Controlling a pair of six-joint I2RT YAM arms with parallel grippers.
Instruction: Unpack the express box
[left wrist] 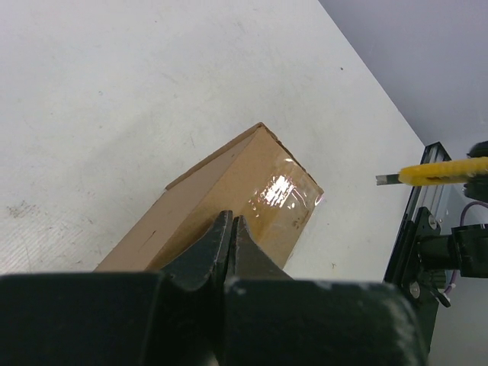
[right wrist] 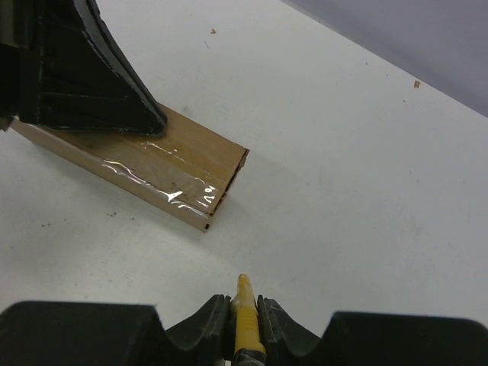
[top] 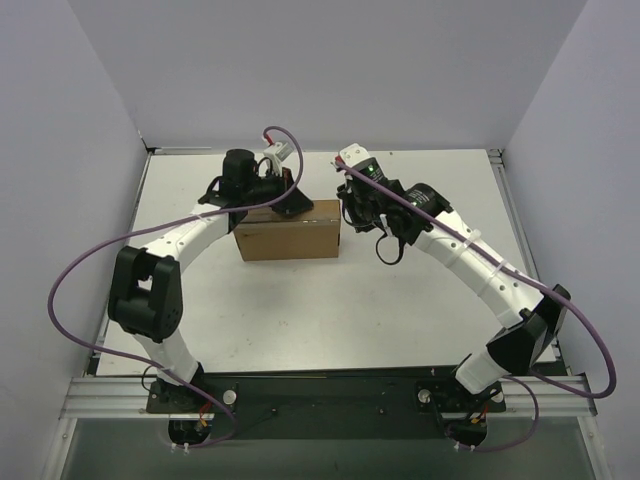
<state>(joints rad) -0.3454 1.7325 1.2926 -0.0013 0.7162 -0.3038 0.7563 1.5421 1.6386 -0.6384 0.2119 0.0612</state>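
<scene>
The express box (top: 288, 238) is a closed brown cardboard box sealed with clear tape, lying mid-table. It also shows in the left wrist view (left wrist: 229, 179) and the right wrist view (right wrist: 179, 171). My left gripper (top: 290, 203) is shut and empty, its tips (left wrist: 231, 223) pressed down on the box's top. My right gripper (top: 347, 212) hovers just off the box's right end, shut on a yellow utility knife (right wrist: 245, 313). The knife points toward the box, and its blade is out in the left wrist view (left wrist: 438, 172).
The white table (top: 400, 290) is walled by grey panels at the back and sides. A metal rail (top: 320, 395) with the arm bases runs along the near edge. Purple cables loop off both arms.
</scene>
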